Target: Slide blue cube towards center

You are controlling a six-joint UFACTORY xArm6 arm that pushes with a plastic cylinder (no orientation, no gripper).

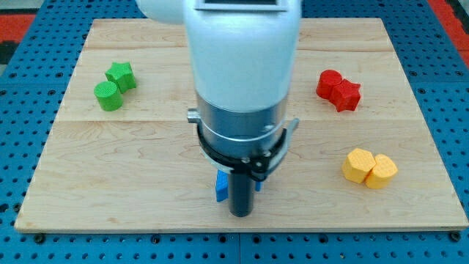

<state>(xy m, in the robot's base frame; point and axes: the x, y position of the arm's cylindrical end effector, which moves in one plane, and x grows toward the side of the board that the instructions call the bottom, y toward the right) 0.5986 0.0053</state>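
Observation:
The blue cube (220,186) lies near the bottom middle of the wooden board (146,169). It is mostly hidden behind my rod and the arm's body; only part of its left side and a small strip on the right show. My tip (240,214) sits just right of and slightly below the larger visible part of the blue cube, close against it; I cannot tell whether they touch.
A green star block (121,75) and a green cylinder (108,96) sit together at the upper left. Two red blocks (338,89) sit together at the upper right. Two yellow blocks (368,168) sit together at the lower right. The arm's white and grey body (242,81) hides the board's middle.

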